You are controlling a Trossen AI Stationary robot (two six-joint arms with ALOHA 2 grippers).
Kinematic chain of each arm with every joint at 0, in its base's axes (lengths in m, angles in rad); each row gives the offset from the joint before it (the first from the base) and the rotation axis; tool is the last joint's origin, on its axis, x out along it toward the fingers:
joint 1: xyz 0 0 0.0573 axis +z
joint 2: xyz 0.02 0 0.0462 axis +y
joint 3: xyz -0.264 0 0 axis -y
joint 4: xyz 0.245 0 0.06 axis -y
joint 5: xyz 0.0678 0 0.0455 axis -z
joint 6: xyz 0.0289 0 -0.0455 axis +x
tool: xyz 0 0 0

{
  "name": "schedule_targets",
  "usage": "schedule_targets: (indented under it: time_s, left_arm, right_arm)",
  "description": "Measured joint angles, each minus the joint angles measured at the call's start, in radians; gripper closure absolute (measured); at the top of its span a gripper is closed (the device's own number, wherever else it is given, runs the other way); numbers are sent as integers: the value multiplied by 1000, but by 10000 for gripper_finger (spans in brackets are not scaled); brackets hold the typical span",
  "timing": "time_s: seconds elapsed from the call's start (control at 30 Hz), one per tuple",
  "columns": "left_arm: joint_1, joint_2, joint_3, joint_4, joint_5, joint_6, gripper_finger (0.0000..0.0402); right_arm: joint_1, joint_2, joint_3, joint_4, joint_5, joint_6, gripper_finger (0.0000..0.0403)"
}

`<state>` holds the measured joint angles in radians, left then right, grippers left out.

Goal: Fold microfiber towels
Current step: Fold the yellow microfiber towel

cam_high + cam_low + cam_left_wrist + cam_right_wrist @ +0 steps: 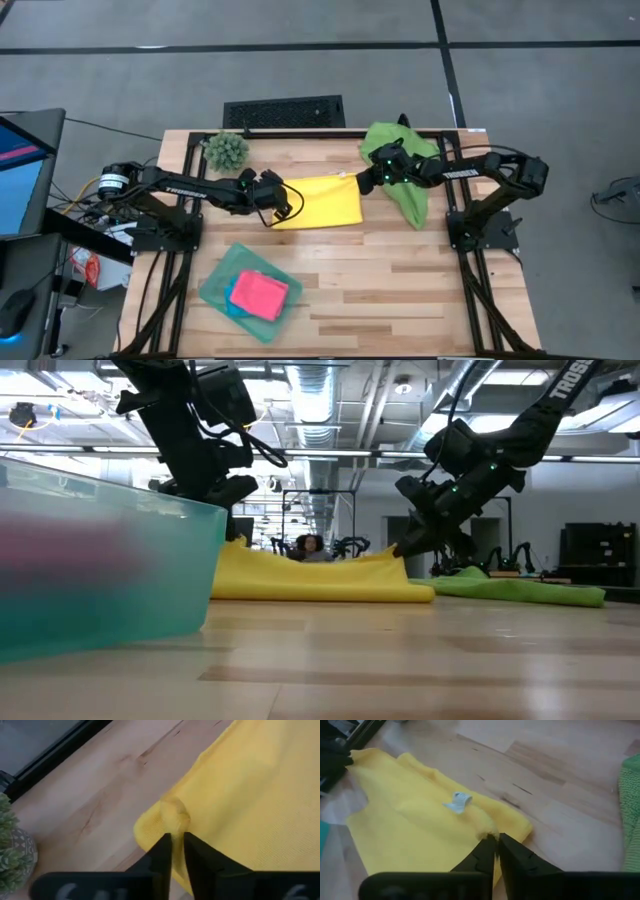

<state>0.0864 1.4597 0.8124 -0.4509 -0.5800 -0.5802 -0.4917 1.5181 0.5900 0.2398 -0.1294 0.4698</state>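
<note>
The yellow towel (322,203) lies in the middle of the table, toward the far side, with both far corners raised in the low view (320,575). My left gripper (286,190) is shut on its far left corner, and my right gripper (360,180) is shut on its far right corner. A small white label (459,801) sticks up from the towel near my right gripper. The green towel (405,172) lies crumpled at the far right, under my right arm. The pink towel (258,295) lies on the blue towel (233,303) in the tray. My left gripper pinches the yellow towel's far left corner (173,816) between its two fingers, coming from the table's left, slanting down. The corner is bunched into a small fold at the fingertips and held a little above the table; the rest lies on the table. My right gripper pinches the yellow towel's far right corner (489,831) between its two fingers, coming from the table's right, slanting down. The corner is raised a little (398,555), and the cloth slopes down from it onto the table.
A translucent teal tray (215,285) stands near the front left and fills the low view's left side (100,580). A spiky green ball plant (227,150) stands at the far left. Bare wood lies at the front right.
</note>
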Motion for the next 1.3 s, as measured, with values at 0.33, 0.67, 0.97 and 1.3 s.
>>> schedule_targets:
  time_s: [0.33,0.67,0.97,1.3]
  left_arm:
    - [1,0,0,-2,20,-9,250]
    - [-5,0,0,80,49,-80,227]
    - [-21,-2,10,244,182,-13,226]
    - [-21,-2,56,240,227,95,226]
  right_arm:
    - [0,0,0,-1,0,0,295]
    - [-41,0,0,-3,0,-39,213]
    - [-61,0,147,-272,1,-191,193]
    - [-70,-9,364,-564,110,-398,210]
